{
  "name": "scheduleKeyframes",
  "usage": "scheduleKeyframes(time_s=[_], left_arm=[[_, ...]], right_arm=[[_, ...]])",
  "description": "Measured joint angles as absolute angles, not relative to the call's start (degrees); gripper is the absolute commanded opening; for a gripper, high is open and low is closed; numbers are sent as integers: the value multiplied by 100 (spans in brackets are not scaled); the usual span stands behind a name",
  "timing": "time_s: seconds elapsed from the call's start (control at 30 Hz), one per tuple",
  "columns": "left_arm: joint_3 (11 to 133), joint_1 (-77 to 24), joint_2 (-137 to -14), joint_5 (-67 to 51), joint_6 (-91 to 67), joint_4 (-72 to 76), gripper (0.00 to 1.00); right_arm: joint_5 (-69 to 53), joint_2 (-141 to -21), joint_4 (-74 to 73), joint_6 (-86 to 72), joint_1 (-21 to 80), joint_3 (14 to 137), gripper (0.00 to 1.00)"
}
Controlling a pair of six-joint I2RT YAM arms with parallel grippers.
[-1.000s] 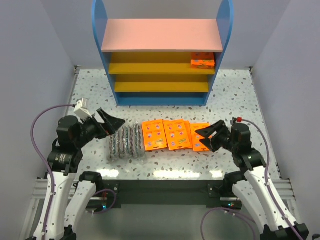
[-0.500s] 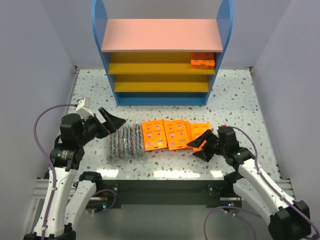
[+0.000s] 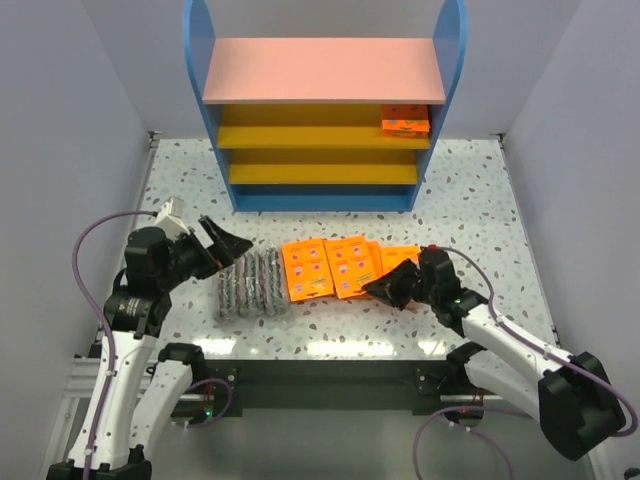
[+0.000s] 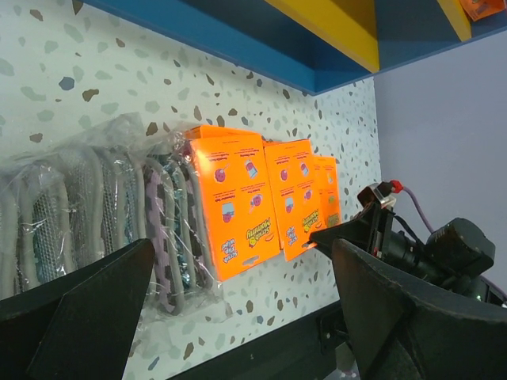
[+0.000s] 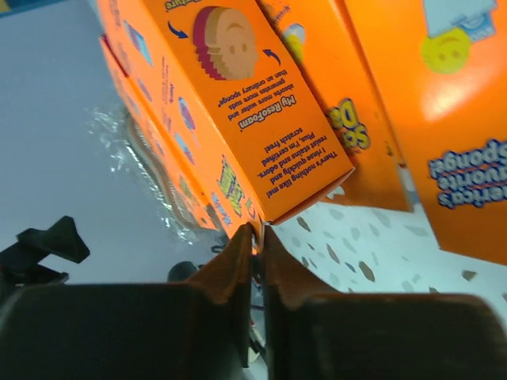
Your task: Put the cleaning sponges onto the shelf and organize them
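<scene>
The shelf (image 3: pixel 325 70) stands at the top centre of the top view. One shelved packet (image 3: pixel 405 124) lies at the right end of its upper yellow board. On the speckled worktop (image 3: pixel 470 190) below, the bags of scrub pads (image 3: pixel 252 285) lie left of centre. The orange packets (image 3: pixel 330 268) form an overlapping row just to the right of the bags. The left tool (image 3: pixel 222 247) hovers released at the bags' upper left edge. The right tool (image 3: pixel 382 287) sits low against the bottom edge of the row's right part.

In the left wrist view, the left tool (image 4: pixel 245 317) has its fingers spread into the two bottom corners with nothing between them. The bags of scrub pads (image 4: pixel 95 214) fill the left. The orange packets (image 4: pixel 238 202) lie in the centre, and the shelf's blue base (image 4: pixel 238 39) runs along the top. The right tool (image 4: pixel 341 232) reaches in from the right to a packet's lower corner.

In the right wrist view, the right tool (image 5: pixel 257 237) is clenched to a thin slit on the lower corner of the tilted packet (image 5: pixel 238 103). More orange packets (image 5: pixel 444 142) lie flat at the right.
</scene>
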State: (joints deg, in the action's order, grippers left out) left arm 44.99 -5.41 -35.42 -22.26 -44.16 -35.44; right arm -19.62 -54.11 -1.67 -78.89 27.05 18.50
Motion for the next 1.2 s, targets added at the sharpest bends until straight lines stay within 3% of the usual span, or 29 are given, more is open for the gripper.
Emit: scheduleKeyframes(time_s=[0.17, 0.3, 0.5, 1.2], left_arm=[[4418, -541, -3546, -2228, -4438, -3535, 100], [4421, -541, -3546, -2228, -4440, -3531, 100], [4418, -541, -3612, -2237, -4438, -3503, 100], [4421, -541, -3607, -2340, -4438, -3450, 100]], right_arm=[[-1839, -5194, 45, -8088, 2709, 1850, 0], [-1651, -4353, -294, -8162, 2709, 1900, 0], [-1529, -3719, -891, -8134, 2709, 2912, 0], [-2506, -6864, 1170, -7922, 2711, 6226, 0]])
